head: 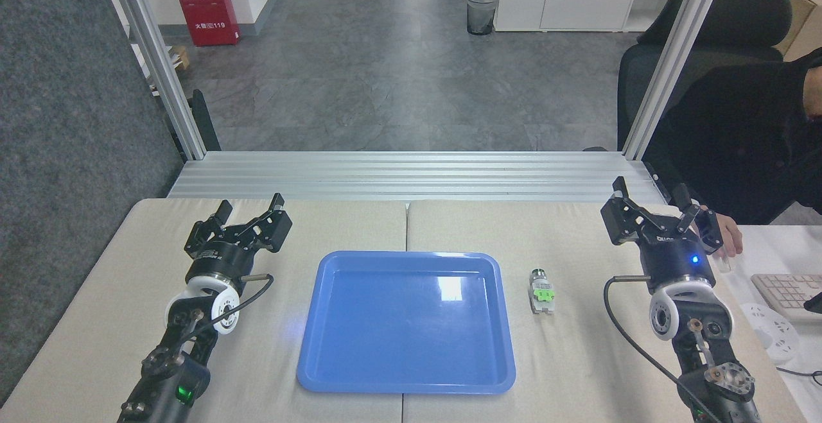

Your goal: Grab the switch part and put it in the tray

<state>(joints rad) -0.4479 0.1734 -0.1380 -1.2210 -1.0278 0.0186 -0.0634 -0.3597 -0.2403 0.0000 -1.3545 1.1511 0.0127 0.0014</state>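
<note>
Beige padded table (pixel 578 371) fills the lower frame, grey floor and red fire cabinet (pixel 204 4) up top. Switch part (pixel 541 291) lies just right of the blue tray (pixel 406 381), centre-right, well left of the right gripper (pixel 654 199). Both it and the left gripper (pixel 249 206) have fingers spread, holding nothing.

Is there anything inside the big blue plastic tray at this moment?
Nothing lies inside the shallow glossy blue plastic tray; only a light reflection shows. The small white-and-green switch part lies outside it, on the beige table.

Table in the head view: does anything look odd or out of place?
Only one thing: a person's hand sits right behind the right gripper. The switch part lies intact beside the tray.
</note>
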